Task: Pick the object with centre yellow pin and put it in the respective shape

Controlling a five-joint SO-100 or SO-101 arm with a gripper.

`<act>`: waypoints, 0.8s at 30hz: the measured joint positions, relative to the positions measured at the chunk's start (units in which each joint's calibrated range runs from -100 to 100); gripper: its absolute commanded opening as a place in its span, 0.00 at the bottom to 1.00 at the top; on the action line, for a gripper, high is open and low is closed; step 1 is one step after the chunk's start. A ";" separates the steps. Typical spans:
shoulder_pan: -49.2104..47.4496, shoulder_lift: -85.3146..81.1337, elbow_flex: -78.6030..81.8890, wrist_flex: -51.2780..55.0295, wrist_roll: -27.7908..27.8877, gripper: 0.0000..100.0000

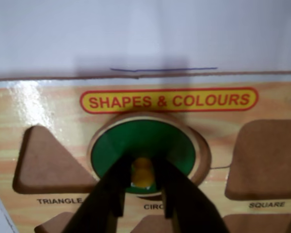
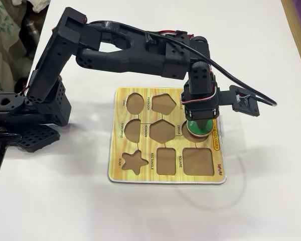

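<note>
The object with centre yellow pin is a green disc (image 1: 145, 141) with a wooden rim. It lies partly over the round cutout (image 1: 204, 160) labelled CIRC, shifted a little to the left and tilted, so a brown crescent of the recess shows at its right. My gripper (image 1: 142, 178) comes in from the bottom of the wrist view, its two black fingers shut on the yellow knob (image 1: 142, 171). In the fixed view the gripper (image 2: 199, 124) points straight down onto the disc (image 2: 206, 131) near the right edge of the yellow puzzle board (image 2: 120, 165).
Empty brown recesses surround the circle: triangle (image 1: 46, 162) on its left and square (image 1: 266, 158) on its right in the wrist view. The fixed view also shows star (image 2: 134, 161), rectangle (image 2: 166, 160) and others. The arm's base (image 2: 20, 115) stands left of the board on a white table.
</note>
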 measured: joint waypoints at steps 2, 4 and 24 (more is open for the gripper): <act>0.00 0.00 0.00 0.00 0.21 0.01; 0.00 0.00 0.00 0.00 0.26 0.01; 2.81 0.00 0.18 0.00 0.26 0.01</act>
